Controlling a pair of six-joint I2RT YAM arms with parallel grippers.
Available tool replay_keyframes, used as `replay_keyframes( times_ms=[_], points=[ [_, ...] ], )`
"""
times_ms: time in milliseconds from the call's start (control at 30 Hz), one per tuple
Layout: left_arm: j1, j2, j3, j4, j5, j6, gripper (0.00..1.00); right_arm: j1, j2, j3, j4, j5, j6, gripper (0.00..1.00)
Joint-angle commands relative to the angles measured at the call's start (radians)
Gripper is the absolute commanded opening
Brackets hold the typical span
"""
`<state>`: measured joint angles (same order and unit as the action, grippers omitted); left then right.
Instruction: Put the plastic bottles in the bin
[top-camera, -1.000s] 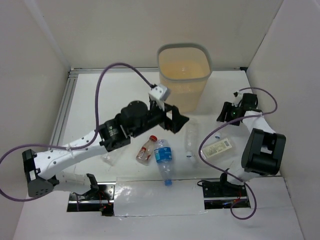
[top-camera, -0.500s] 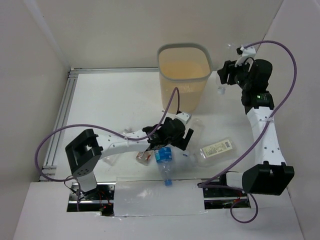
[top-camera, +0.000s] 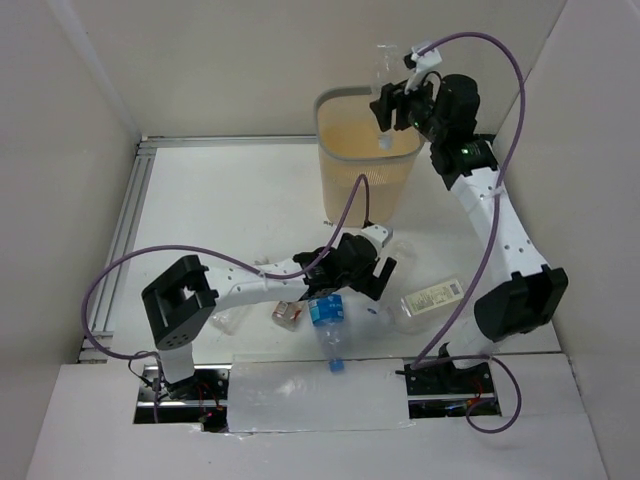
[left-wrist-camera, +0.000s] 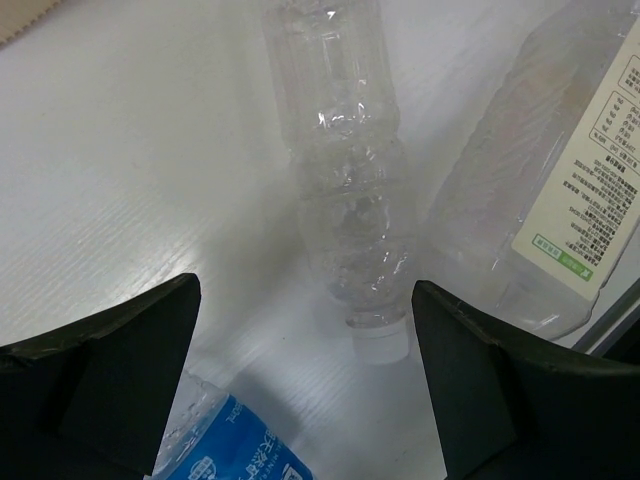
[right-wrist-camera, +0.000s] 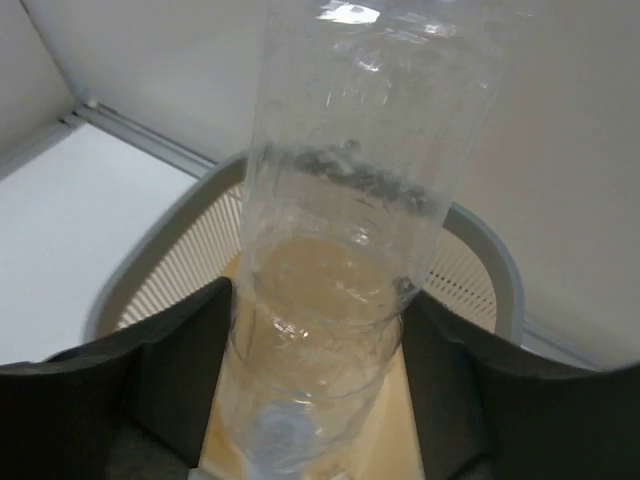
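Note:
My right gripper (top-camera: 393, 108) (right-wrist-camera: 320, 340) is opening to let go of a clear plastic bottle (top-camera: 383, 72) (right-wrist-camera: 350, 200). It has that bottle neck down over the open mouth of the beige bin (top-camera: 365, 190) (right-wrist-camera: 490, 255). My left gripper (top-camera: 378, 272) (left-wrist-camera: 305, 290) stands open low over the table, its jaws either side of a clear white-capped bottle (left-wrist-camera: 345, 170) that lies flat, untouched. Beside it lie a cream-labelled bottle (top-camera: 432, 298) (left-wrist-camera: 580, 180), a blue-labelled bottle (top-camera: 326, 315) (left-wrist-camera: 230, 440) and a red-capped bottle (top-camera: 288, 312).
A crushed clear bottle (top-camera: 224, 320) lies under the left arm near its elbow. White walls close the table on three sides. A metal rail (top-camera: 130, 230) runs along the left edge. Purple cables loop from both arms.
The right arm has swung up and leftwards, carrying the clear bottle to above the bin. The left gripper has come down from near the bin's foot to the lying bottles and opened wider.

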<state>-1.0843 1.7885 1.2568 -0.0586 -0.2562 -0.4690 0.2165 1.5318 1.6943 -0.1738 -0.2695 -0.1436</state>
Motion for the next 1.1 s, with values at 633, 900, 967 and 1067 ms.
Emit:
replay_keyframes(
  times_ms=[633, 900, 967, 1067],
  points=[
    [-0.04, 0.35, 0.306, -0.04, -0.092, 0.096, 0.93, -0.613, -0.228, -0.349, -0.324, -0.573, -0.059, 0.57],
    [-0.04, 0.295, 0.305, -0.011, -0.092, 0.116, 0.55, -0.798, -0.318, -0.55, -0.665, -0.726, -0.594, 0.51],
    [-0.04, 0.214, 0.305, 0.014, -0.092, 0.128, 0.54, -0.869, -0.328, -0.55, -0.78, -0.81, -0.772, 0.61],
    [-0.014, 0.138, 0.349, 0.026, -0.101, 0.157, 0.54, -0.979, -0.328, -0.507, -1.028, -1.0, -1.024, 0.68]
  ],
)
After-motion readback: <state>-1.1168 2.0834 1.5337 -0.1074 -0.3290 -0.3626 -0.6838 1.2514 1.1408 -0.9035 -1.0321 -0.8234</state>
